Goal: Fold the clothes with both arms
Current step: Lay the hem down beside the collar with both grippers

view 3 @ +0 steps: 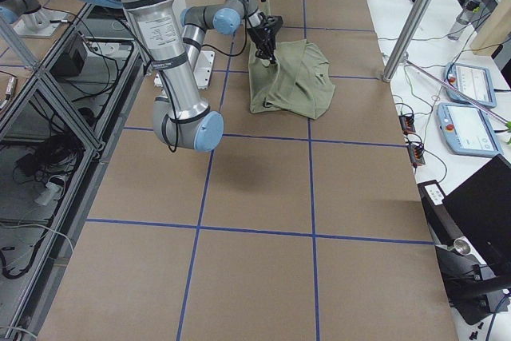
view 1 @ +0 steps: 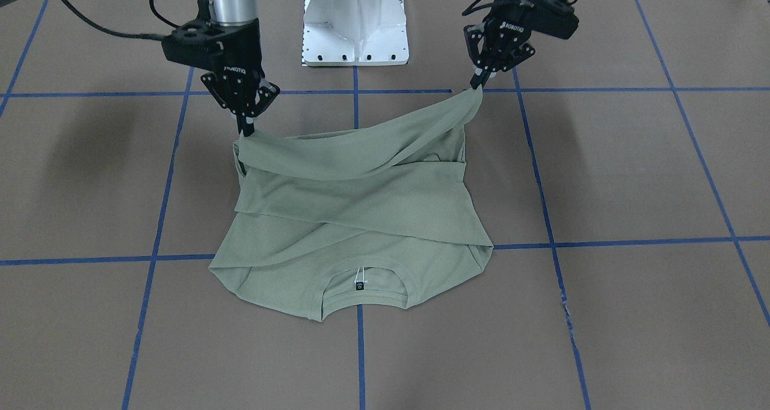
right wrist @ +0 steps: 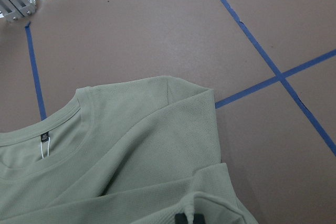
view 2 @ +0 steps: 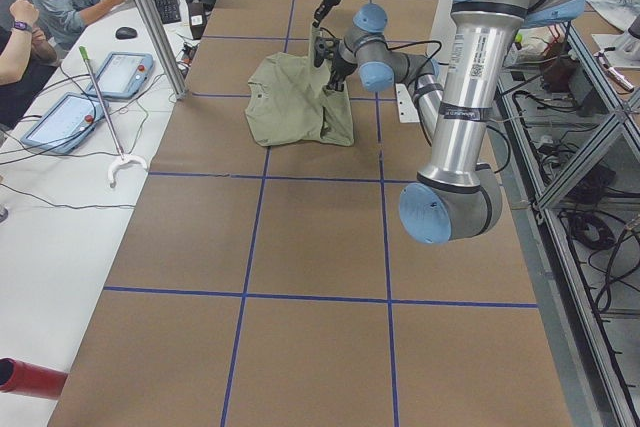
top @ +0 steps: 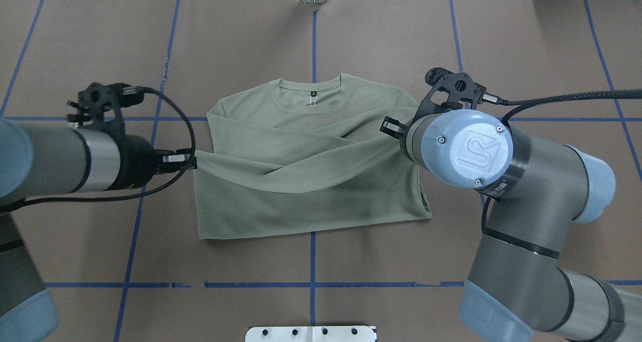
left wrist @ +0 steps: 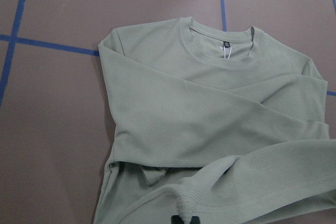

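A: Biggest first, go.

B: Table [top: 100, 231], brown cover, blue tape grid [top: 312, 262]. Left arm [top: 50, 156] and right arm [top: 526, 181] both reach in over it.

A: Any writing on the arms?

B: "UR" logo on the right arm's light blue joint cap [top: 466, 149].

A: Where's the shirt?

B: Shirt [top: 311, 181], sage green, lies mid-table on a grid crossing. Its collar points away from the robot and the sleeves are folded across the chest. The near hem is lifted off the table and hangs in a sagging band between the two claws.

A: The white thing?

B: Base [view 1: 355, 25], white metal, bolted at the robot's edge of the table and apart from the shirt.

A: The claws?

B: Left gripper [view 1: 477, 85] has its fingers pinched tight on one hem corner. Right gripper [view 1: 245, 131] does the same on the other corner. "ROBOTIQ" is printed on both gripper bodies.

A: The label?

B: Neck label [view 1: 360, 287], small and black, inside the collar, with a white thread loop above it. The print is too small to read.
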You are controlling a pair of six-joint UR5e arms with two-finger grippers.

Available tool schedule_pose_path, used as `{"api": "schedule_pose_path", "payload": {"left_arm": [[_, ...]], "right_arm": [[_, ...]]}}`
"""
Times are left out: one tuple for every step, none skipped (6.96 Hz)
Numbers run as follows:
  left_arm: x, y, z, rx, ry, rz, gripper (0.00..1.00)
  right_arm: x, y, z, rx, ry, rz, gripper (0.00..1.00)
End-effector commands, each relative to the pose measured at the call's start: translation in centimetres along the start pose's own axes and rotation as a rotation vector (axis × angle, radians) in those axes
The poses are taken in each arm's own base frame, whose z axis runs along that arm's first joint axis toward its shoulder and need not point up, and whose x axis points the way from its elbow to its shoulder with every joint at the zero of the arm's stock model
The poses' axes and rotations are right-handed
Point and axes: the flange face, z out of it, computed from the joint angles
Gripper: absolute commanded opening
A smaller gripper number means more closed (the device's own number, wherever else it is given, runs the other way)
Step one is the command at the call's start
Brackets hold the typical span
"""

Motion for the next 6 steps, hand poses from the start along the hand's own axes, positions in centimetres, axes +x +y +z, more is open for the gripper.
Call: {"api": "schedule_pose_path", "payload": {"left_arm": [[0.6, -7.3, 2.8, 0.089, -0.043, 0.077, 0.0], [-0.8, -9.4, 4.4, 0.101, -0.086, 0.087, 0.0], [-0.3, -12.1, 8.2, 0.11, -0.113, 0.077, 0.0], [-1.6, -13.8, 13.2, 0.115, -0.123, 0.074, 0.0], [-4.7, -14.5, 18.4, 0.113, -0.139, 0.08, 0.0], [-7.3, -14.7, 21.3, 0.11, -0.153, 0.083, 0.0]], "right_arm": [[-0.6, -1.8, 1.1, -0.007, -0.016, -0.01, 0.0], [-1.0, -2.4, 1.7, 0.001, -0.006, -0.028, 0.0], [-1.9, -3.4, 3.6, 0.016, 0.018, -0.041, 0.0], [-2.7, -4.9, 6.3, 0.035, 0.03, -0.028, 0.0], [-2.7, -5.8, 10.8, 0.044, 0.049, -0.041, 0.0], [-2.3, -6.5, 15.1, 0.055, 0.046, -0.044, 0.0]]}}
